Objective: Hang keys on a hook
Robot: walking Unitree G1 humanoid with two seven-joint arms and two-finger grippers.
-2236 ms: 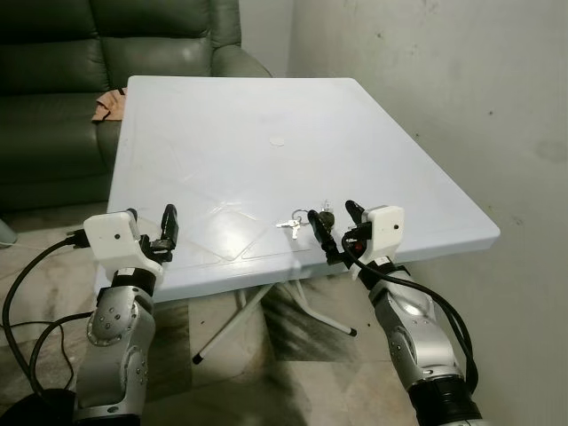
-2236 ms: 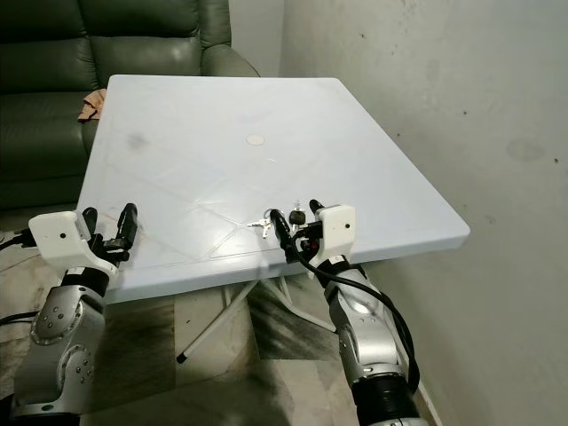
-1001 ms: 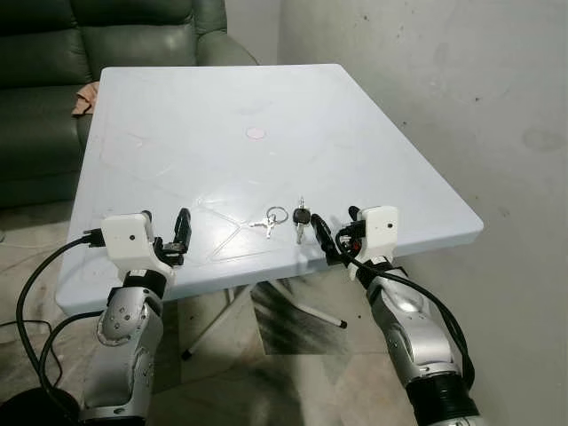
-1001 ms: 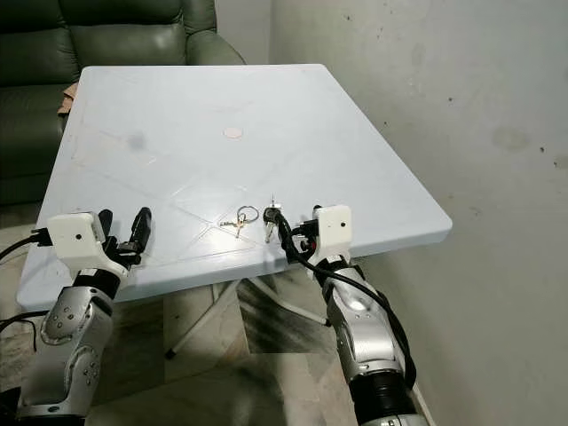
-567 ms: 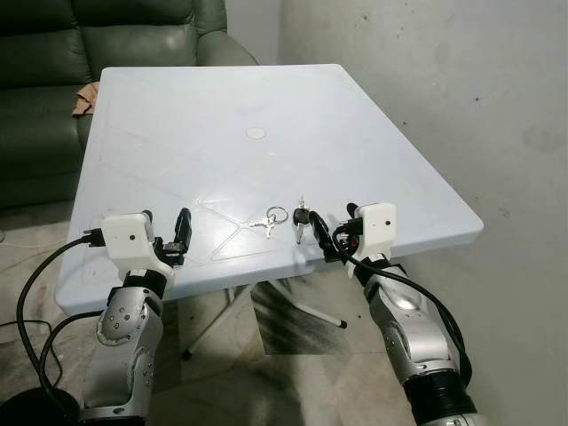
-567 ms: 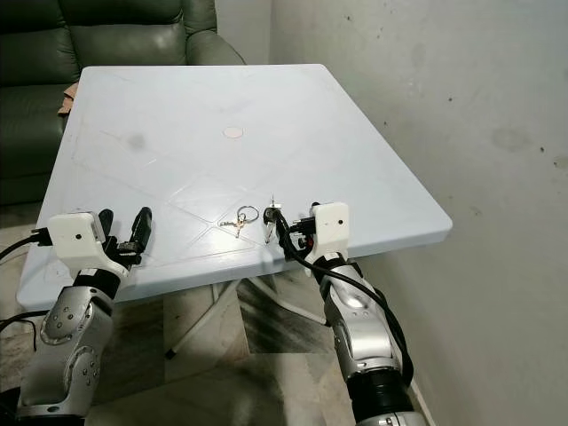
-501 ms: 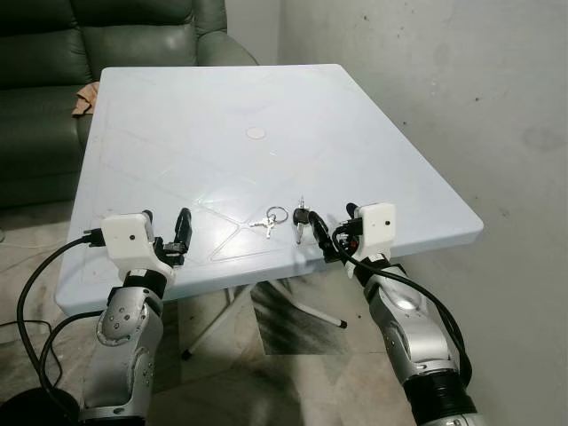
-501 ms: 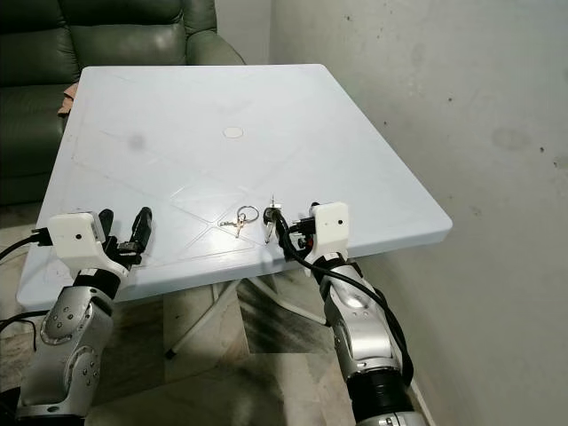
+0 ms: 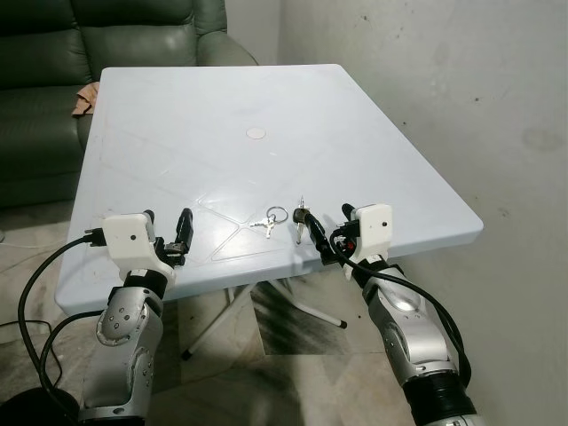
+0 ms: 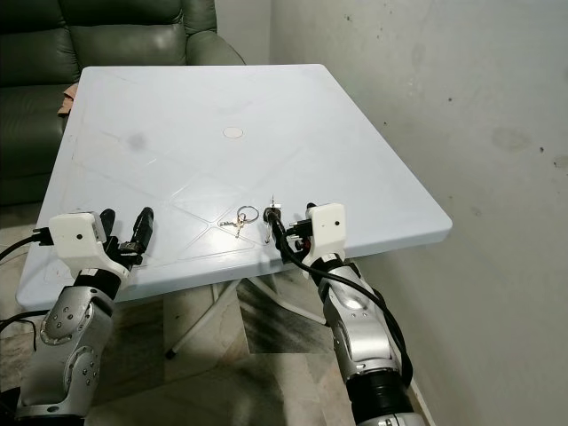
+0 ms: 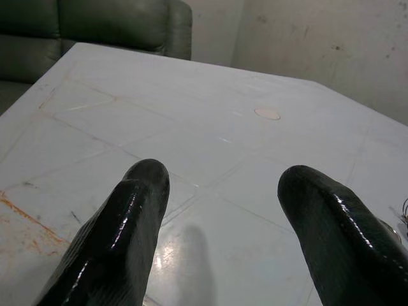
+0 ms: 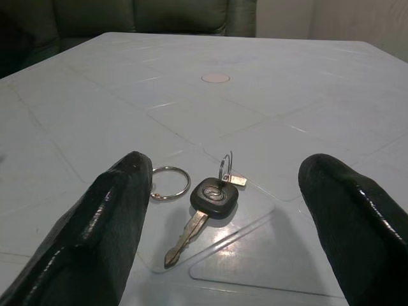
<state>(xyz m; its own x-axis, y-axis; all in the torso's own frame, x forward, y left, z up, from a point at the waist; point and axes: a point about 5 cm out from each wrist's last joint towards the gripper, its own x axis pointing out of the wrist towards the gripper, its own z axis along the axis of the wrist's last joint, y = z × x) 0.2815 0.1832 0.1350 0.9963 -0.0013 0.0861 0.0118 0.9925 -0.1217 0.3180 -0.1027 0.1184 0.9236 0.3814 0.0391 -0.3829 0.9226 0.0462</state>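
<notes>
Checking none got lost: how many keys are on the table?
3: black key before the right gripper, two silver keys left of it; more may hide there.

- White plastic folding table, square top, scuffed, small round plug at centre.
- Dark green leather sofa behind it, touching the far edge.
- Grey stained plaster wall on the right.
- Mottled tile floor, table's shadow underneath.

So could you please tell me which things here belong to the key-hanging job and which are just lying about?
For the job:
- black-headed key with silver ring and small keys
- right gripper, open

Lying about:
- green leather sofa
- crumpled cloth
</notes>
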